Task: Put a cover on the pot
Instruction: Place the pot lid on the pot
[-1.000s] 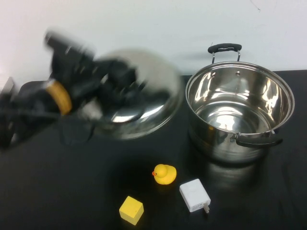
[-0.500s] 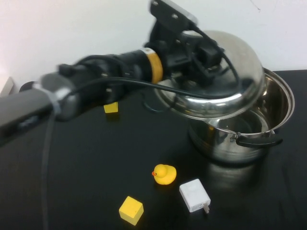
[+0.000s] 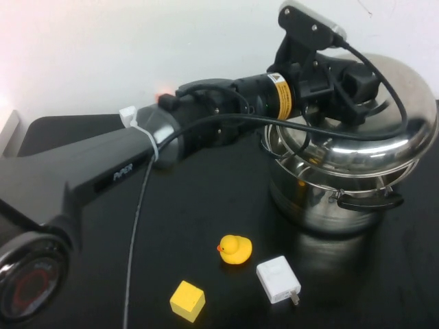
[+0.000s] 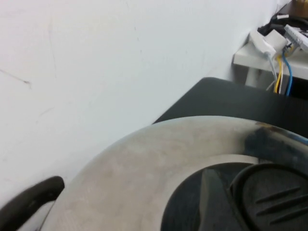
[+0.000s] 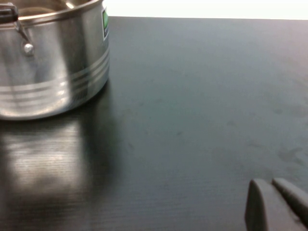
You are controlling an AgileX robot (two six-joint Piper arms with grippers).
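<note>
The pot (image 3: 322, 205) is a large shiny steel pot with black loop handles, standing at the right of the black table. My left gripper (image 3: 343, 75) is shut on the black knob of the domed steel lid (image 3: 387, 133). It holds the lid tilted just over the pot's mouth, covering most of it. The left wrist view shows the lid's dome (image 4: 139, 168), its knob (image 4: 272, 197) and one pot handle (image 4: 29, 199). My right gripper (image 5: 276, 204) is shut and empty, low over the table, to the side of the pot (image 5: 48, 62). It is out of the high view.
A yellow rubber duck (image 3: 235, 249), a yellow cube (image 3: 188, 300) and a white charger (image 3: 278, 279) lie on the table in front of the pot. A white wall stands close behind. A shelf with cables (image 4: 269, 43) stands past the table's end.
My left arm has swung the lid from the table's left side across to the right. The lid now hangs over the pot's mouth.
</note>
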